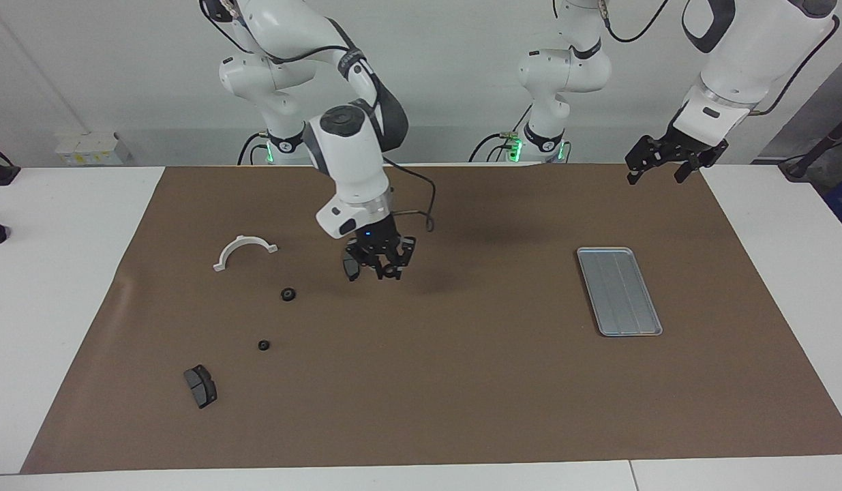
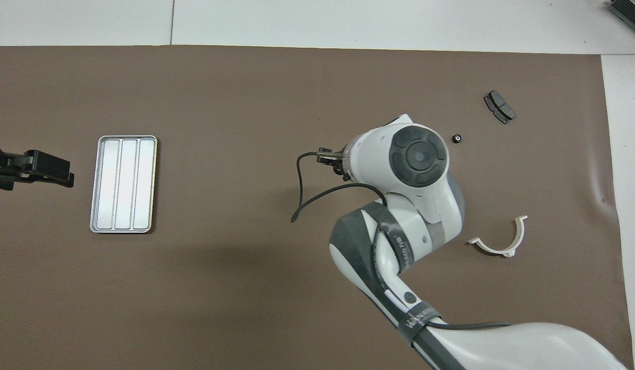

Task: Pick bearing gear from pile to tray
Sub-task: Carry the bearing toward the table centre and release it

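Note:
The pile lies toward the right arm's end of the mat: a white half-ring bracket (image 1: 244,249) (image 2: 502,241), a dark grey brake-pad plate (image 1: 200,386) (image 2: 500,107), and two tiny black round pieces (image 1: 288,294) (image 1: 263,345). Only one round piece (image 2: 457,138) shows in the overhead view. My right gripper (image 1: 378,268) hangs above the mat's middle, beside the pile; its own wrist hides it in the overhead view. The silver grooved tray (image 1: 620,292) (image 2: 123,184) lies empty toward the left arm's end. My left gripper (image 1: 656,176) (image 2: 50,169) waits open, raised over the mat beside the tray.
A brown mat (image 1: 461,382) covers most of the white table (image 1: 52,273). A black cable (image 2: 307,195) loops from the right wrist. Bare mat lies between the pile and the tray.

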You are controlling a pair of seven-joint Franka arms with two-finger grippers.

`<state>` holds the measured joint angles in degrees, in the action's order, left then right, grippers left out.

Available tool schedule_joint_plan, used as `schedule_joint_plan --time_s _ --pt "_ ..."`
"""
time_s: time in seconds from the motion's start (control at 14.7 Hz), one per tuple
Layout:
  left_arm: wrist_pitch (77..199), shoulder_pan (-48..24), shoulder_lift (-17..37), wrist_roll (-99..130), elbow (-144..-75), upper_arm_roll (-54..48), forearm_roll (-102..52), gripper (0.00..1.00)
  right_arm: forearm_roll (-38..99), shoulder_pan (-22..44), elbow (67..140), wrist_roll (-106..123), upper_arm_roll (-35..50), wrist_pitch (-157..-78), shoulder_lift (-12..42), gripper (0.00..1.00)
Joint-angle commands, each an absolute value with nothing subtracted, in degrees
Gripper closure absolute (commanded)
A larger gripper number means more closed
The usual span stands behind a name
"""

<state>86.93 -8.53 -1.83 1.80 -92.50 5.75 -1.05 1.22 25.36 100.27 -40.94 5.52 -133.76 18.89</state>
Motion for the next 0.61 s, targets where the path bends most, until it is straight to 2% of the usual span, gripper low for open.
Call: schedule_joint_plan --time_s 0.0,0.14,0.41,0.48,0.54 --pt "87.80 -8.52 -3.78 2.29 -94.75 5.54 0.09 0.00 -1.56 29.08 92.04 -47.09 5.10 -133.68 27.66 1.00" --pt "87.80 -8.53 -3.78 2.29 -94.75 5.54 0.09 0.00 -6.31 31.11 89.66 -51.92 5.18 -136.91 31.71 1.00" --pt "87.80 -8.44 -3.78 2.29 -94.75 5.54 0.09 0.00 -7.47 32.60 89.74 -53.17 5.19 -140.69 34.71 0.99" --pt "87.80 -8.44 -3.78 2.29 -94.75 5.54 0.09 0.00 -7.47 32.52 90.17 -53.35 5.19 -141.41 34.72 0.89" --pt "87.80 -8.44 -3.78 2.29 -94.75 5.54 0.09 0.00 -7.56 32.43 90.70 -53.35 5.19 -141.42 34.63 0.69"
